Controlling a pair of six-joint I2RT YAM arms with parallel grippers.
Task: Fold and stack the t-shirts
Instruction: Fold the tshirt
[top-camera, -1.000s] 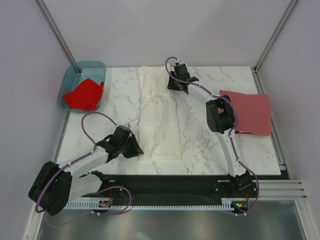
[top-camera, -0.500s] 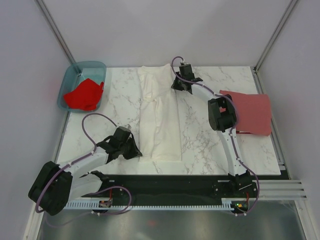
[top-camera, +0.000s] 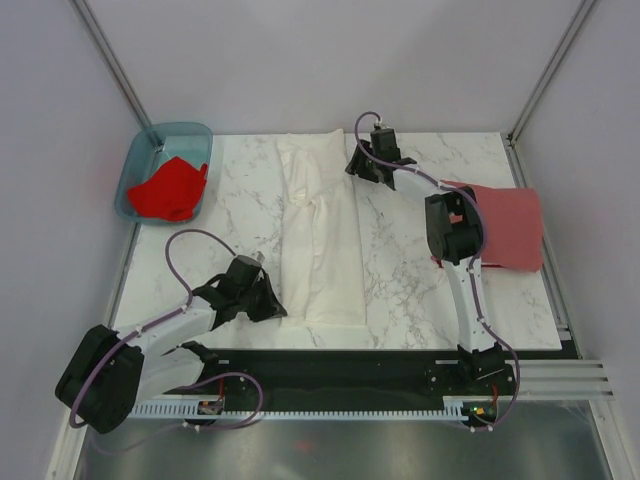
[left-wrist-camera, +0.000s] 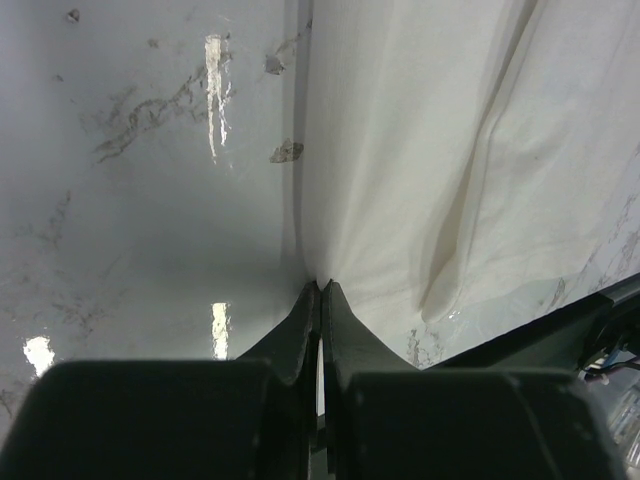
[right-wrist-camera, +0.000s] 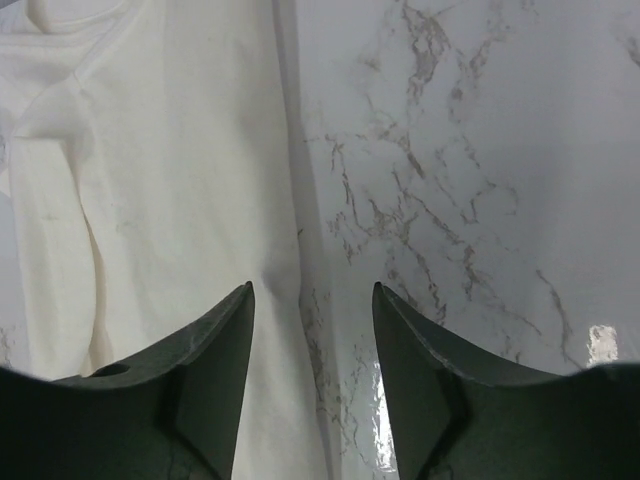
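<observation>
The white t-shirt lies folded into a long strip down the middle of the marble table; no chest print shows. My left gripper is shut on its near left edge, and in the left wrist view the tips pinch the cloth low at the table. My right gripper is open and empty, at the strip's far right edge; its wrist view shows the shirt's edge between the jaws. The brick-red shirt lies folded at the right. The bright red shirt lies crumpled in the tub.
The teal plastic tub stands at the far left corner, on the marble. The right arm's elbow hangs over the brick-red shirt's left edge. A black rail runs along the near edge between the arm bases.
My right gripper has moved slightly right, and is still at the white shirt's right edge. My left gripper has drawn the near edge slightly toward the bases.
</observation>
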